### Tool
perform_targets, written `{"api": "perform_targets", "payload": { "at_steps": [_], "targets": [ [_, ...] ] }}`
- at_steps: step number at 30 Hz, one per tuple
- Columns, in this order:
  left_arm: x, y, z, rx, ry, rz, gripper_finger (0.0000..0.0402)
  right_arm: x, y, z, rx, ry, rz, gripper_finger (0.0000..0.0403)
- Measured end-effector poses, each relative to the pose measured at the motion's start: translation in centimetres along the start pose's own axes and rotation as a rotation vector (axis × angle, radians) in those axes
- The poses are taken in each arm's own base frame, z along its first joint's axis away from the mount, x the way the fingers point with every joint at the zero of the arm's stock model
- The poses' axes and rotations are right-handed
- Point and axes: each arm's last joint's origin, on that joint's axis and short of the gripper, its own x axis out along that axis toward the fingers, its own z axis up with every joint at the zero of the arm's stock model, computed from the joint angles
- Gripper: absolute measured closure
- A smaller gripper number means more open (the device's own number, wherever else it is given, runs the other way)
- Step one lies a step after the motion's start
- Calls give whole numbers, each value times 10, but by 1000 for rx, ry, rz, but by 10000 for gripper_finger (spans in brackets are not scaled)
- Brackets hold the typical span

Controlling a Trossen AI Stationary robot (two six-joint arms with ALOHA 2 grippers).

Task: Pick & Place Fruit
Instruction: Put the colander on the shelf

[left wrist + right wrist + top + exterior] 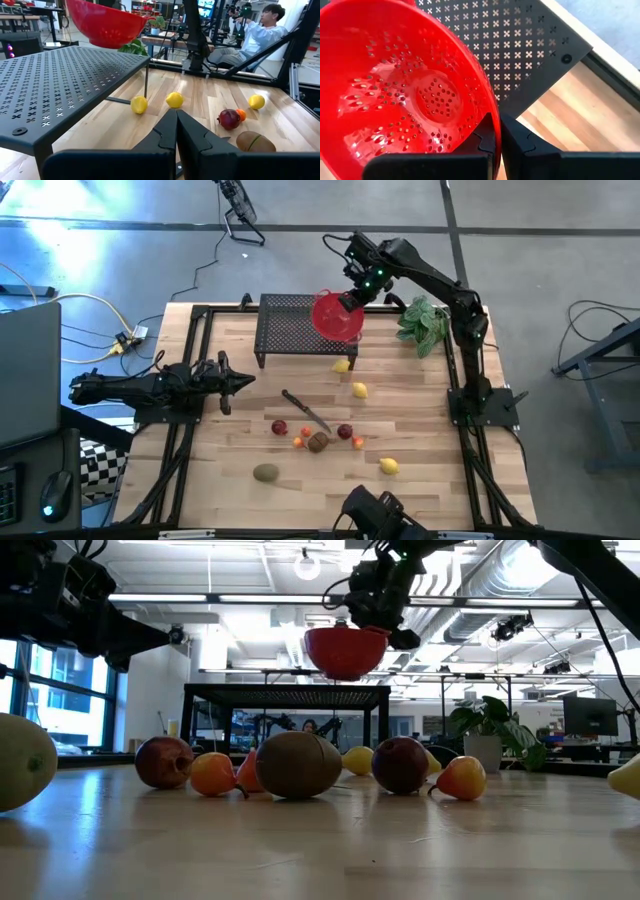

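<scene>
Fruit (318,442) scattered mid-table, right tool (352,302) well apart above rack, clamping red colander (337,317), left tool (243,380) closed empty

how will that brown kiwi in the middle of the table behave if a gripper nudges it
The kiwi is oval and lies on its side on the bare table, so it would probably wobble or roll off crookedly rather than slide straight. Its skin looks matte and fuzzy, likely less slippery than the glossy dark red fruit nearby. The small orange fruit beside it would probably get knocked.

Both arms were dark, jointed and matte, ending in the left gripper (176,131) and right gripper (497,140), each with black angular fingers; a green light glowed on the right wrist.
</scene>
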Motion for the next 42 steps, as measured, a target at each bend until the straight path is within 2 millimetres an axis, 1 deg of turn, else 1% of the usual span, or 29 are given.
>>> {"api": "perform_targets", "payload": {
  "at_steps": [4,10,15,18,22,28,30,33,38,42],
  "targets": [
    [0,0,0,0,0,0,402,1,-4,2,12,-5,14,399],
    [0,0,0,0,0,-1,402,0,-3,10,17,-80,59,399],
    [0,0,0,0,0,-1,402,-1,-3,13,12,-107,71,399],
    [0,0,0,0,0,0,402,-7,-1,15,4,-129,90,399],
    [0,1,0,27,-3,23,402,-16,9,24,-44,-234,134,399],
    [0,1,0,25,-8,48,402,-24,15,32,-85,-324,200,399],
    [0,1,0,24,-8,49,402,-24,14,30,-82,-305,195,399],
    [0,1,1,22,-9,49,402,-22,7,23,-51,-229,165,399],
    [0,1,1,22,-9,50,402,-21,-5,12,12,-113,35,399],
    [0,1,1,21,-9,52,402,-9,-6,12,31,-60,36,399]
  ]
}}
